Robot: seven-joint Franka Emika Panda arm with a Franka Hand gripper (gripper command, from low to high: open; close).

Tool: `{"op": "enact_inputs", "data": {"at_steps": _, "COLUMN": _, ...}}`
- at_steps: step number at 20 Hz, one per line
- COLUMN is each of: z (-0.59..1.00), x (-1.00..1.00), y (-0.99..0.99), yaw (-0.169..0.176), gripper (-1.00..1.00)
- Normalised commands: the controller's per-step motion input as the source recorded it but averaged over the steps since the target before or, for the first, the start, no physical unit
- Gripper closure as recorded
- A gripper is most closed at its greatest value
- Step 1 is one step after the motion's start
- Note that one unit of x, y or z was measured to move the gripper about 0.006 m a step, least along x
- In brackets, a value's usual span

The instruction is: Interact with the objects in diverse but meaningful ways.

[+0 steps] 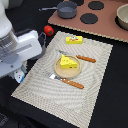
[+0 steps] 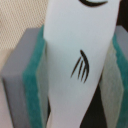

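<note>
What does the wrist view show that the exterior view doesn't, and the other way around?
Only the wrist view shows close up the white fish clamped between the teal-padded jaws. Only the exterior view shows the cheese wedge on its plate, the tomato, the yellow block and the pot. Both show parts of the gripper and the placemat.

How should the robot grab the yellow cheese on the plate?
Best from straight above, pinching the two flat slanted sides of the yellow holed cheese wedge. It lies flat on the round tan plate, so its sides are free, and a knife and fork flank the plate.
</note>
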Motion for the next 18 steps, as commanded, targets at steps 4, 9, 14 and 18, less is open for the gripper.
{"op": "enact_inputs", "data": {"at_steps": 4, "z": 0.01, "x": 0.97, "y": -0.19, "yaw": -0.061, "gripper": 1.0}}
{"op": "enact_inputs", "data": {"at_steps": 9, "z": 0.05, "x": 1.0, "y": -0.22, "yaw": -0.005, "gripper": 1.0}}
{"op": "enact_inputs", "data": {"at_steps": 14, "z": 0.0, "x": 0.98, "y": -0.3, "yaw": -0.014, "gripper": 1.0}}
{"op": "enact_inputs", "data": {"at_steps": 18, "z": 0.0, "x": 0.98, "y": -0.3, "yaw": -0.014, "gripper": 1.0}}
